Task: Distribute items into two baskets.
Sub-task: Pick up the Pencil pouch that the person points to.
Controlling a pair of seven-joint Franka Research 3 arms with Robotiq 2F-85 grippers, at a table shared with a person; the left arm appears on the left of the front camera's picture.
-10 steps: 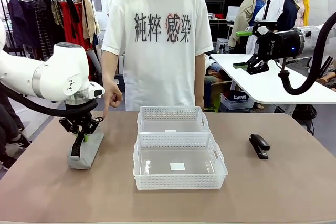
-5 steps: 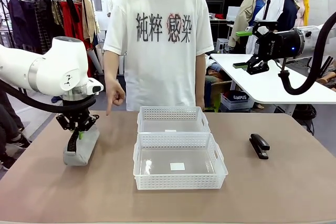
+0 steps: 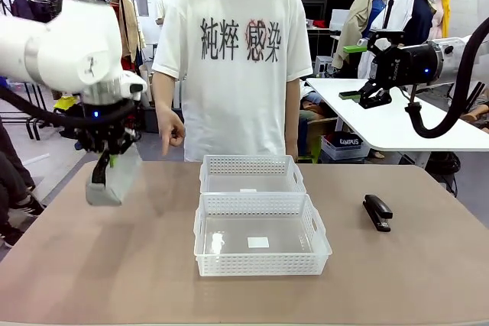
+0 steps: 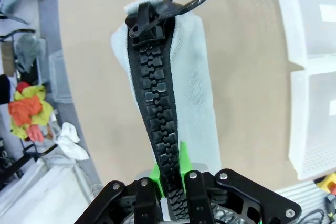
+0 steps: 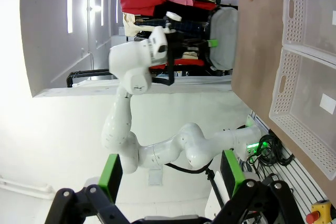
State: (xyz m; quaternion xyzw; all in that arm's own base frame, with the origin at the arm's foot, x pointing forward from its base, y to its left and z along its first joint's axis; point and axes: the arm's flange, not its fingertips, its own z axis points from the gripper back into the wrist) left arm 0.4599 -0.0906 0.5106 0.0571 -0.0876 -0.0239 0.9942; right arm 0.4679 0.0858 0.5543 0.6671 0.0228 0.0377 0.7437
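Left fingers (image 4: 182, 158) clamp the zipper ridge of the pouch (image 3: 107, 181), which dangles limp and looks light; right fingers (image 5: 231, 174) stand open.

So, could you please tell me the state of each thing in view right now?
Pencil pouch: zipped shut, held clear of the table by the left jaws.
Stapler: closed, lying on the table.
Larger basket: empty.
Smaller basket: empty.
Left jaws: shut on the pouch.
Right jaws: open, holding nothing.
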